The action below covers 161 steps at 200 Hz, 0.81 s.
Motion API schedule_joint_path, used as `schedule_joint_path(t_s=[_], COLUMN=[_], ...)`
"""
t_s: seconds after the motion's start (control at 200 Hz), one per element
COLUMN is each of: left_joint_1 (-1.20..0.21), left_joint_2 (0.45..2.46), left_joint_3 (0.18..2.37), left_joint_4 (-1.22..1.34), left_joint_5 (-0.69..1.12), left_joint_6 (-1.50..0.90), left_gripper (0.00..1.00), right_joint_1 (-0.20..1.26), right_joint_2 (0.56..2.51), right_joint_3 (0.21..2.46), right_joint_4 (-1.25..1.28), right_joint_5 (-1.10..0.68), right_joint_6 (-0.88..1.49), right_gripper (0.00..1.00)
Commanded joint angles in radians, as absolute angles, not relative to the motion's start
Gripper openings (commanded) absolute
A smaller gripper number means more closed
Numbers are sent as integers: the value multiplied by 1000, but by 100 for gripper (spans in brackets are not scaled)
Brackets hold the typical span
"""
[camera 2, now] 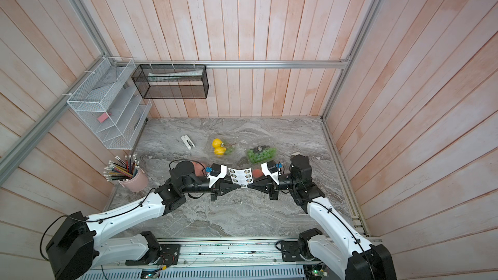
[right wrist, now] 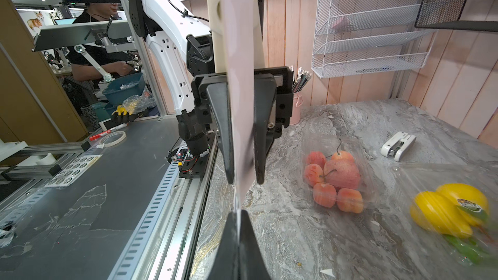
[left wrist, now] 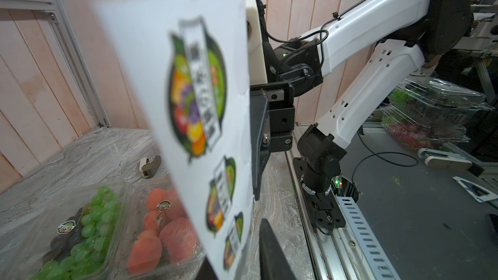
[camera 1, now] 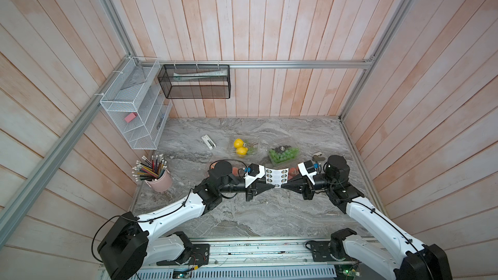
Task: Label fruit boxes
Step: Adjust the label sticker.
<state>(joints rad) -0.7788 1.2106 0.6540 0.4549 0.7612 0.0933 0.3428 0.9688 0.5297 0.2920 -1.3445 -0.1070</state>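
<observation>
A white sticker sheet (camera 1: 276, 177) hangs between my two grippers above the marble table. My right gripper (right wrist: 238, 219) is shut on one edge of it. My left gripper (left wrist: 239, 238) is at the opposite edge, its jaws slightly apart around the sheet, with a gap showing on each side. Among the fruit boxes, the one with yellow fruit (camera 1: 242, 146) and the one with grapes (camera 1: 284, 154) lie just behind the sheet. Two with red-orange fruit (left wrist: 161, 232) (right wrist: 334, 179) lie partly under the arms. The yellow, grape and one red-orange box carry a round sticker.
A pink cup of pencils (camera 1: 159, 179) stands at the left edge. A white stapler (camera 1: 208, 141) lies behind it. A small grey object (camera 1: 318, 156) sits by the right arm. A white wire rack (camera 1: 134, 109) and a black mesh basket (camera 1: 194, 82) hang on the walls.
</observation>
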Motion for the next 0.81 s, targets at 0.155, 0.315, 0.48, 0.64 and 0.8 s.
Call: schedule_joint_path(t_s=[0.155, 0.315, 0.48, 0.64, 0.8], left_joint_1=[-773, -773, -773, -773, -773], left_joint_2=[1192, 1196, 1206, 1233, 1251], left_joint_3=[635, 636, 639, 655, 670], left_joint_4=[423, 422, 427, 439, 449], left_joint_5=[749, 751, 757, 787, 808], left_joint_6=[107, 109, 118, 119, 120], left_gripper=[12, 1, 1, 1, 1], right_joint_1=[341, 340, 355, 368, 367], right_joint_2=[970, 966, 971, 983, 991], right_joint_3=[562, 564, 567, 570, 574], right_joint_4=[305, 304, 300, 273, 265], right_joint_5=[-1361, -1359, -1361, -1355, -1332], right_joint_6=[-114, -114, -107, -131, -146], right_gripper=[0, 0, 0, 0, 0])
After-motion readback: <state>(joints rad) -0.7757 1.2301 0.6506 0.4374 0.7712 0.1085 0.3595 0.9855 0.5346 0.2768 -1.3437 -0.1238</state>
